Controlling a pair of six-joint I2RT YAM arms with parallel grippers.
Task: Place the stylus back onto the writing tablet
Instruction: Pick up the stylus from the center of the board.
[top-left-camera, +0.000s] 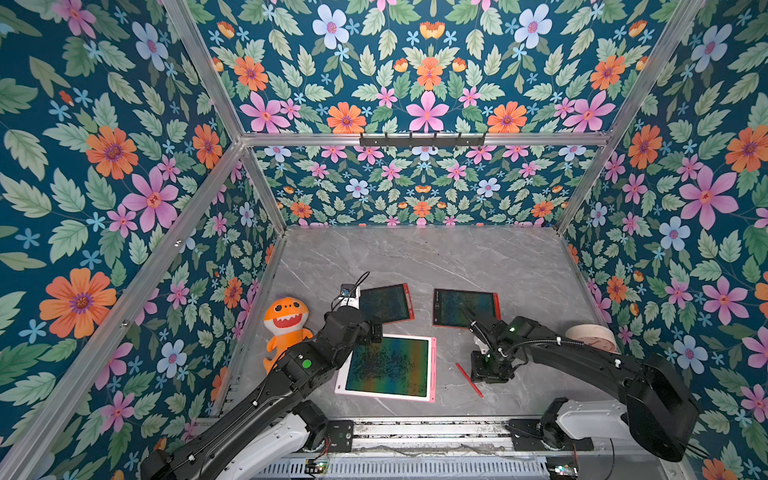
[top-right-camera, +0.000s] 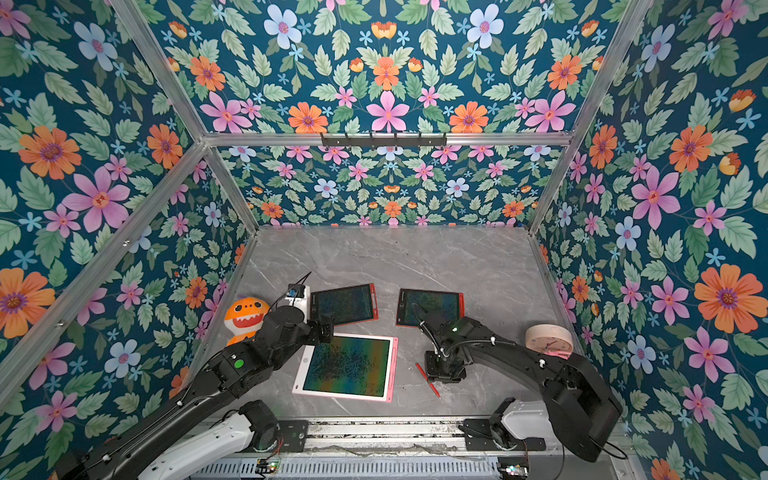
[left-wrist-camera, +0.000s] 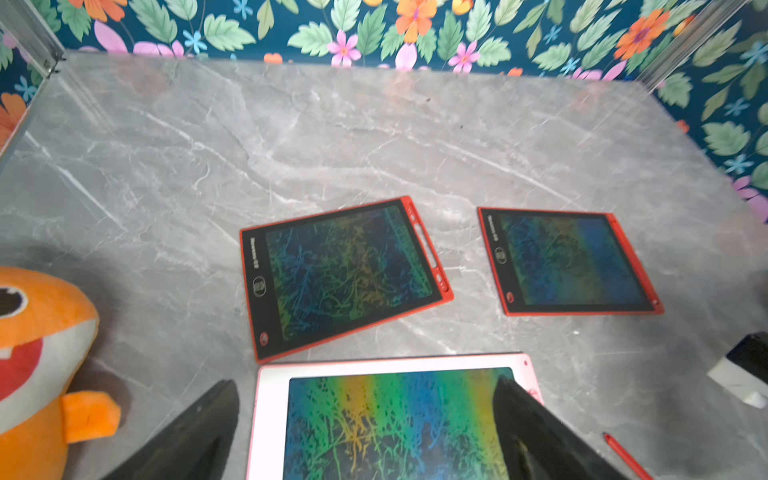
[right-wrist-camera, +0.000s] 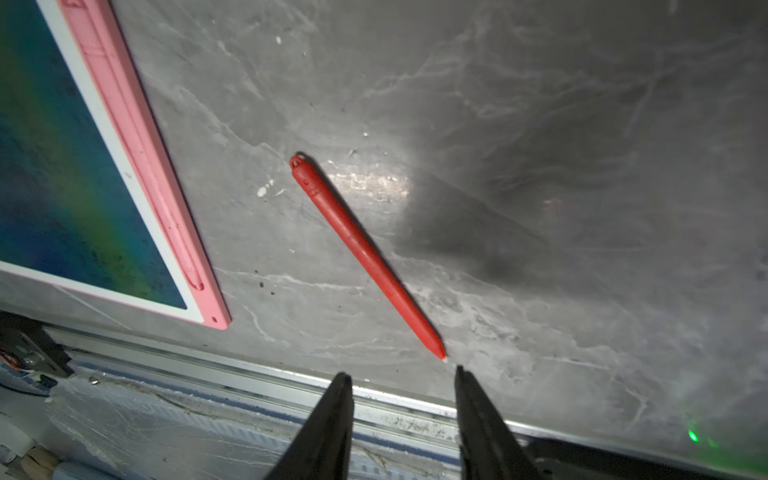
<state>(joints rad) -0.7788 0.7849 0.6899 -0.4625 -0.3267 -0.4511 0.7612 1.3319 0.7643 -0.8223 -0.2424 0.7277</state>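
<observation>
Grey marbled worktop (top-left-camera: 436, 257) boxed in by flowered walls (top-left-camera: 124, 166). Flat on it, untouched, a red stylus (right-wrist-camera: 365, 253), just ahead of the right gripper (right-wrist-camera: 401, 374), pointed end almost at one fingertip (right-wrist-camera: 469, 399), nothing between the parted, empty jaws. Left of the stylus from that gripper, clear of it, a pink-framed writing tablet (top-left-camera: 388, 368), grooved pink edge turned toward the stylus. At one corner of that tablet, the left gripper (left-wrist-camera: 365, 382), spread wide and holding nothing. Ahead of the left gripper, a red-framed tablet (left-wrist-camera: 340, 274) and, beside it but apart, a second red-framed tablet (left-wrist-camera: 569, 262). Off to the left gripper's side, an orange plush shark (top-left-camera: 286, 320); behind the right arm (top-left-camera: 573, 353), a round pale clock (top-left-camera: 590, 338).
</observation>
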